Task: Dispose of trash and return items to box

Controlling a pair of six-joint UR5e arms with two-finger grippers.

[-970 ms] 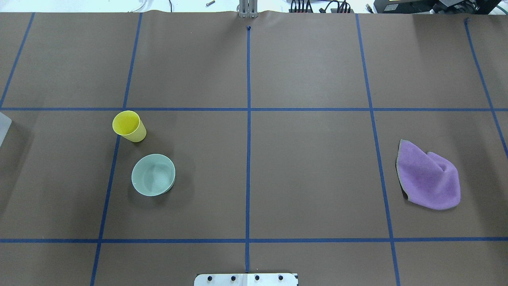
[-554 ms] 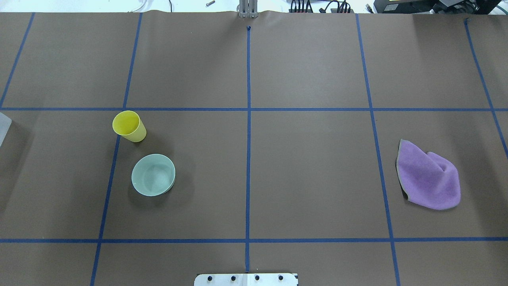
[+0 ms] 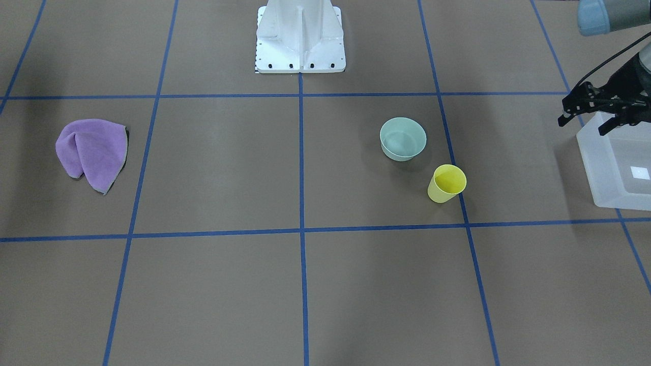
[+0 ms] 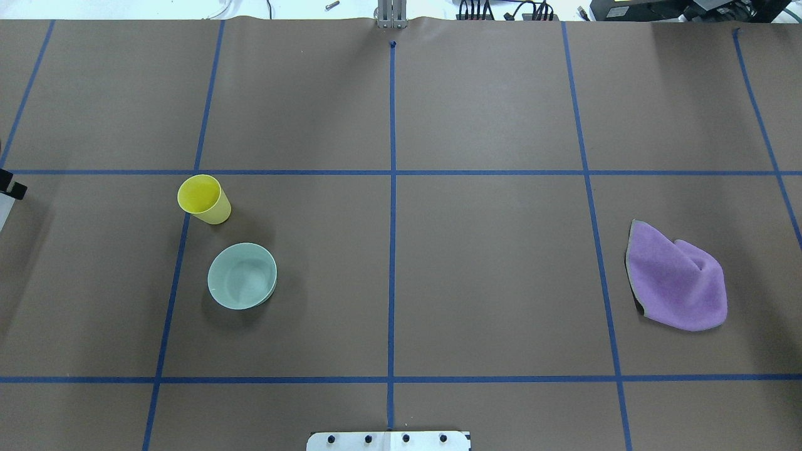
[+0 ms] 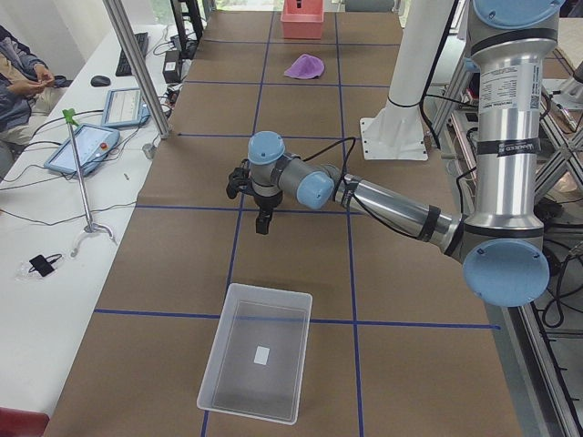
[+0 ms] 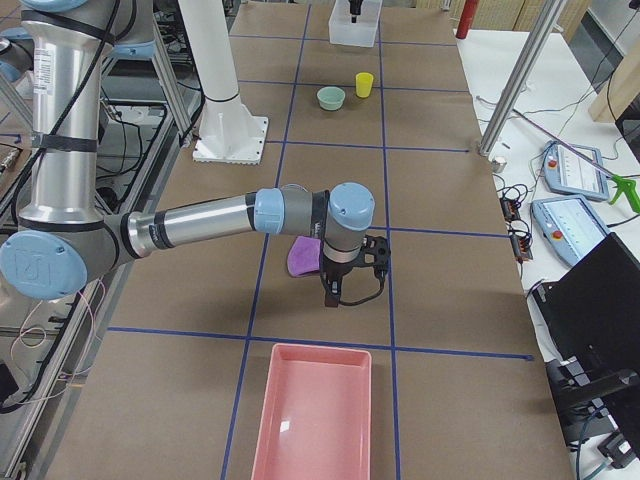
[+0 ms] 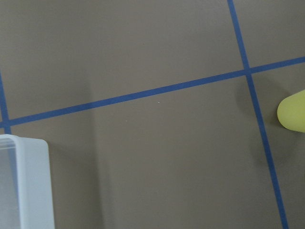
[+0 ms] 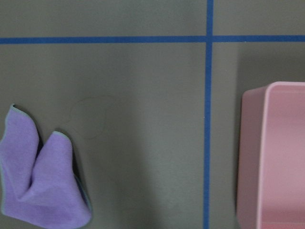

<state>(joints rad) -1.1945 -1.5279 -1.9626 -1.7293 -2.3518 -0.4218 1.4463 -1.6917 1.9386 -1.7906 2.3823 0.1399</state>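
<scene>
Well, in your front-facing view the left gripper (image 3: 583,127) hung spread and empty above a corner of the box (image 3: 594,168). The box sat at the bench's left end, presumably so that arm alone could serve it. The bowl (image 3: 403,138) stood upright, well apart from the box, with the yellow cup (image 3: 446,183) just beside it. The purple cloth (image 3: 91,152) lay far off on the other side.

From overhead you saw bowl and cup near each other, untouched, and only a sliver of that gripper at the edge.

Your left-end view showed the box holding no bowl.

Your right-end view had the right gripper (image 6: 340,290) poised between the cloth and a pink tray (image 6: 268,420). It was parted. I judged that nothing had been returned yet.
</scene>
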